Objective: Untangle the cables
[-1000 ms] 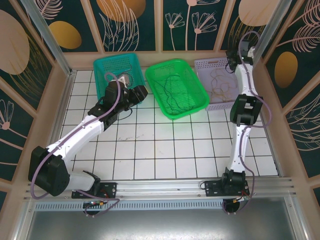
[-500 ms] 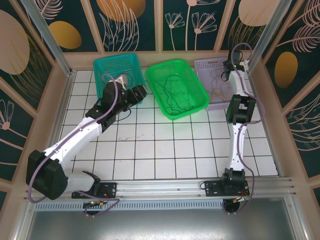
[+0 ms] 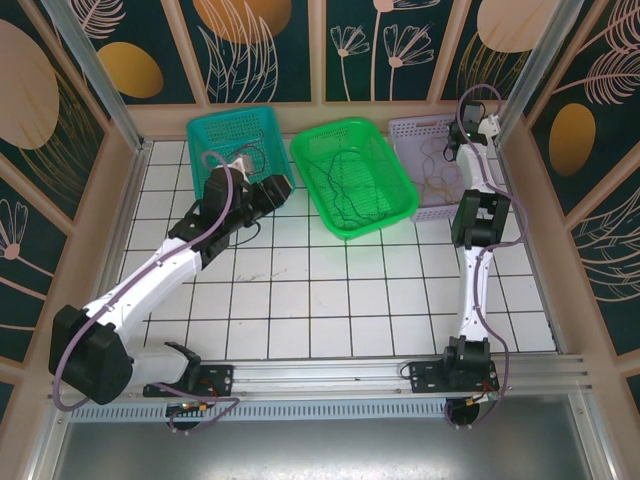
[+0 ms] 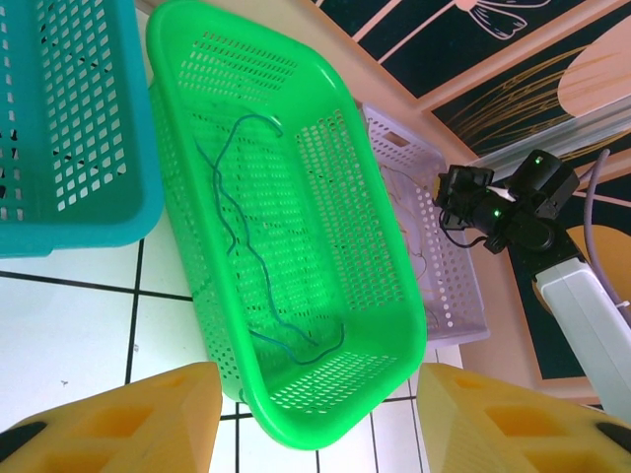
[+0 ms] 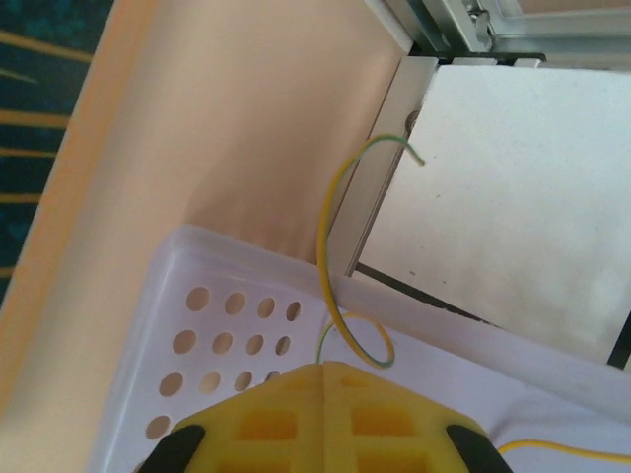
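Thin dark and green cables [image 3: 345, 185] lie in the bright green basket [image 3: 385, 150]; one green cable [image 4: 258, 266] winds along its floor. Tan-yellow cables [image 3: 436, 168] lie in the lavender basket [image 3: 425, 125]. My left gripper [image 3: 282, 186] hovers by the green basket's near-left side, its yellow fingers [image 4: 108, 414] wide apart and holding nothing. My right gripper [image 3: 453, 148] hangs over the lavender basket's far right corner. In the right wrist view its fingers [image 5: 286, 419] are pressed together on a yellow-green cable [image 5: 325, 256] that curls up past the basket rim.
A teal basket [image 3: 205, 130] stands at the back left, just behind my left gripper, with a few wires in it. The wooden wall [image 5: 227, 118] and an aluminium post [image 3: 545, 50] stand close to my right gripper. White tiled floor [image 3: 320, 300] spreads in front of the baskets.
My right gripper has dropped slightly toward the lavender basket's far right corner as the arm straightened. My left gripper has drifted a little to the left.
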You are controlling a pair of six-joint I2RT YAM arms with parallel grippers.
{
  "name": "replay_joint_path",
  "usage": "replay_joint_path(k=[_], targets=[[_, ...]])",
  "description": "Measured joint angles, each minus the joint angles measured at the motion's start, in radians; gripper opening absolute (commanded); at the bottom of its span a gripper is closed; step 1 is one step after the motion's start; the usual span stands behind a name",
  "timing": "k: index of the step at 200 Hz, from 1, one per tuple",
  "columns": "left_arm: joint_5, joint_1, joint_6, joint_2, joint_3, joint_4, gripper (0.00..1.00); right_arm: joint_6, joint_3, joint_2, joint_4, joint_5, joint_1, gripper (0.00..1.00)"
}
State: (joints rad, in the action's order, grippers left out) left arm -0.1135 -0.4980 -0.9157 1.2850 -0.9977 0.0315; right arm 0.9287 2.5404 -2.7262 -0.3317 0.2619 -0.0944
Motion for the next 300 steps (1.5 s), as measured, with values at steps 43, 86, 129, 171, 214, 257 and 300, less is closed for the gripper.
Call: replay_joint_path(k=[43,86,129,171,214,257,300], targets=[[0.003,0.000,-0.003,-0.005,0.007,-0.001,0.54,-0.098,0.000,0.009,-0.003,-0.023,0.011,0.00],[0.015,0.000,-0.006,-0.029,0.051,-0.005,0.54,-0.119,-0.017,0.104,-0.055,-0.075,0.035,0.00],[0.021,0.000,-0.006,-0.056,0.069,-0.004,0.55,-0.113,-0.061,0.230,-0.108,-0.080,0.050,0.07],[0.022,0.000,-0.015,-0.090,0.097,-0.005,0.55,-0.042,-0.035,0.203,-0.163,-0.119,0.010,0.50],[0.021,0.000,-0.033,-0.108,0.146,-0.005,0.55,0.033,-0.018,0.121,-0.184,-0.128,-0.042,0.54],[0.021,0.000,-0.040,-0.108,0.149,-0.005,0.55,0.109,-0.013,0.086,-0.164,-0.097,-0.024,0.54],[0.021,0.000,-0.046,-0.109,0.153,-0.006,0.55,0.208,-0.011,0.016,-0.117,-0.040,-0.003,0.52]])
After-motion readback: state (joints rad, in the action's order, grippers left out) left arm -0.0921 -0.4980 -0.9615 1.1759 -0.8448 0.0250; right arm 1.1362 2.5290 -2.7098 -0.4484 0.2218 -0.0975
